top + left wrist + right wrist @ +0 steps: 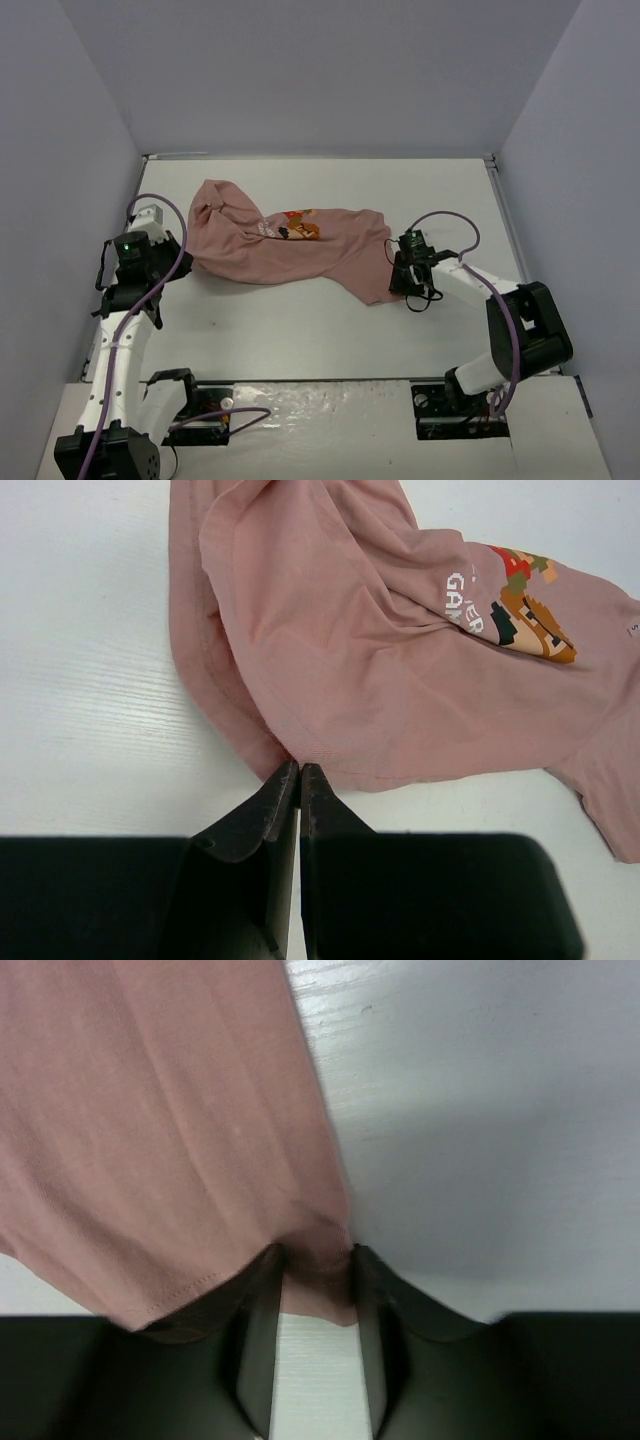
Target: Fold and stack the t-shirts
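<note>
The dusty-pink t-shirt [290, 250] lies crumpled across the middle of the white table, its orange-brown graphic [298, 226] facing up. My left gripper [180, 262] is at the shirt's left corner. In the left wrist view its jaws [299, 768] are pressed together on the hem of the t-shirt [380, 660], and creases run toward the tips. My right gripper [398, 270] is at the shirt's right end. In the right wrist view a bunched fold of the t-shirt [150, 1110] fills the gap between the tips of this gripper [318, 1255], puckered against both fingers.
The table [300, 330] is walled by grey panels on the left, back and right. Both arm bases and loose cables [215, 420] sit along the near edge. Bare tabletop shows on the near side of the shirt.
</note>
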Controlling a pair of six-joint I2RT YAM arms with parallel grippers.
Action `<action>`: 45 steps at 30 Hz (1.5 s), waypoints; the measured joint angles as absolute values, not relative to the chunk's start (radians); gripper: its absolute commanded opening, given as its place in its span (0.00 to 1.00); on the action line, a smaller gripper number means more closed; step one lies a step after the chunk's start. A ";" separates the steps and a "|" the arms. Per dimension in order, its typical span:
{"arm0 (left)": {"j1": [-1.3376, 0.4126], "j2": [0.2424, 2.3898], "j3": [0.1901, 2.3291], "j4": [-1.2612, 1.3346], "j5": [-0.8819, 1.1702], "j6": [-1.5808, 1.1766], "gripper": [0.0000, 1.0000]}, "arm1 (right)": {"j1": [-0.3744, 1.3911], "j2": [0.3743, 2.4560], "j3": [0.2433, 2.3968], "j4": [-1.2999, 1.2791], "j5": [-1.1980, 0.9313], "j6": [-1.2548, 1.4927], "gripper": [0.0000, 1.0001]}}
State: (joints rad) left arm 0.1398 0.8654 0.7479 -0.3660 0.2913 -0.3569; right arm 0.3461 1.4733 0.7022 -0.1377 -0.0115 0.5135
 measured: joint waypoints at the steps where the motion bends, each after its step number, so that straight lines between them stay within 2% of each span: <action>1: 0.140 0.865 0.748 -0.366 0.291 -0.357 0.00 | 0.349 1.474 0.702 -0.138 -0.009 0.518 0.08; 2: 0.140 0.865 0.748 -0.366 0.291 -0.357 0.00 | 0.352 1.474 0.701 -0.138 -0.008 0.522 0.03; 4: 0.140 0.865 0.748 -0.366 0.291 -0.357 0.00 | 0.355 1.475 0.701 -0.139 -0.007 0.528 0.00; 8: 0.140 0.860 0.748 -0.365 0.286 -0.357 0.00 | 0.355 1.472 0.715 -0.168 -0.003 0.526 0.00; 11: 0.140 0.861 0.806 -0.409 0.267 -0.361 0.00 | 0.352 1.461 0.829 -0.278 0.017 0.501 0.00; 15: 0.140 0.907 1.059 -0.475 0.233 -0.376 0.00 | 0.333 1.451 1.181 -0.399 0.048 0.446 0.00; 22: 0.142 1.001 1.639 -0.508 0.171 -0.410 0.00 | 0.277 1.484 2.036 -0.546 0.107 0.323 0.00; 26: 0.142 1.047 1.923 -0.574 0.117 -0.409 0.00 | 0.254 1.460 2.305 -0.607 0.150 0.255 0.00; 30: 0.142 1.047 2.079 -0.621 0.083 -0.408 0.00 | 0.256 1.414 2.404 -0.651 0.182 0.200 0.00; 36: 0.142 0.982 2.186 -0.651 0.104 -0.405 0.00 | 0.256 1.337 2.431 -0.693 0.203 0.152 0.00; 41: 0.132 0.933 2.198 -0.608 0.141 -0.398 0.00 | 0.256 1.322 2.455 -0.690 0.205 0.120 0.00; 45: 0.131 0.937 2.123 -0.574 0.146 -0.397 0.00 | 0.256 1.345 2.463 -0.673 0.205 0.102 0.00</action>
State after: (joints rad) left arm 0.1311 0.9370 2.1232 -0.5741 0.1462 -0.3969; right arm 0.2562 1.3449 2.4633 -0.6735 0.2047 0.1020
